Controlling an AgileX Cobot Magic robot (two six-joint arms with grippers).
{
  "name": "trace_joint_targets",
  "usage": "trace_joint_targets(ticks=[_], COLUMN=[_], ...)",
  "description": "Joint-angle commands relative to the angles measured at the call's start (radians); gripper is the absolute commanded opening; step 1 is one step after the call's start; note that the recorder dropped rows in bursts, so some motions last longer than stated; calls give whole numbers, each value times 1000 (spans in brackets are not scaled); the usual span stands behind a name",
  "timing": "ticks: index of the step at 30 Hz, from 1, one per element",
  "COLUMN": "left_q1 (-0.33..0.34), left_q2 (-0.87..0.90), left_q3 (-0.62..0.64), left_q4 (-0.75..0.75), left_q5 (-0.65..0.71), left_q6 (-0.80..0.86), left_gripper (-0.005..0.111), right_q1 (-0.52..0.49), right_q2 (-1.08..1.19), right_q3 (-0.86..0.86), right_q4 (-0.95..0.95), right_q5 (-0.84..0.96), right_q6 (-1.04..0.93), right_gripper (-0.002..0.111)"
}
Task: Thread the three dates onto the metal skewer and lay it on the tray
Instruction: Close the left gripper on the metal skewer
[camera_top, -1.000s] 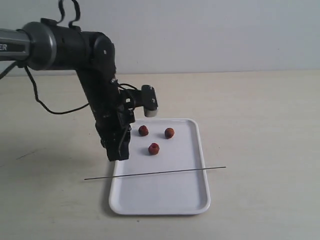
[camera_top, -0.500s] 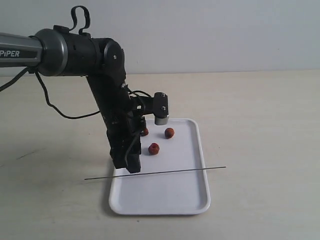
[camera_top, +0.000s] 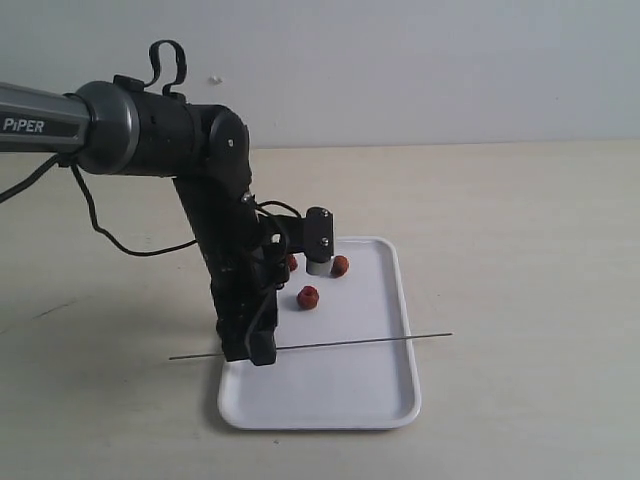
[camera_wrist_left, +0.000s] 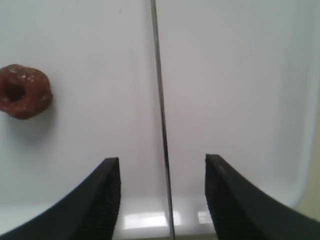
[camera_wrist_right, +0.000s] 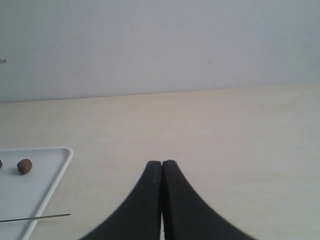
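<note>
Your left end effector (camera_wrist_left: 162, 165) is spread, with one finger on each side of the metal skewer (camera_top: 340, 343), low over the left edge of the tray (camera_top: 404, 300). The skewer lies across the tray, and both of its ends reach out past the rim, above the surface (camera_top: 520, 250). The three dates (camera_top: 308, 297) lie loose on the tray, on the far side of the skewer; one of them is half hidden behind the left arm (camera_top: 215, 230). The right end effector (camera_wrist_right: 161, 167) is pressed together with nothing in it, away from the tray.

I judge that the next step is to close on the skewer, and here are some risks. The rod is very thin, so if the fingers close a little too high, they may meet above it or roll it away. If they go too low, they may press on the tray and shift it. The grip is also far from the middle of the rod, so when you lift, the long end may drop and knock a date.
</note>
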Motion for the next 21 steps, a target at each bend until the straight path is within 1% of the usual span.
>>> trace_joint_targets(ticks=[1,6,12,21], left_q1=[-4,-4,-4,-4], left_q2=[-3,-3,-1,3], left_q3=[40,55,58,58], left_q4=[10,24,17,10], left_q5=[-60,-78,-81,-89], left_q6=[-4,-4,-4,-4], left_gripper=[51,51,45,45], right_q1=[2,2,2,2], right_q2=[-4,-4,-4,-4], right_q3=[5,5,5,5], right_q4=[-5,-5,-5,-5], right_q5=[-6,-6,-6,-6], right_q6=[-2,-2,-2,-2], right_gripper=[0,0,0,0])
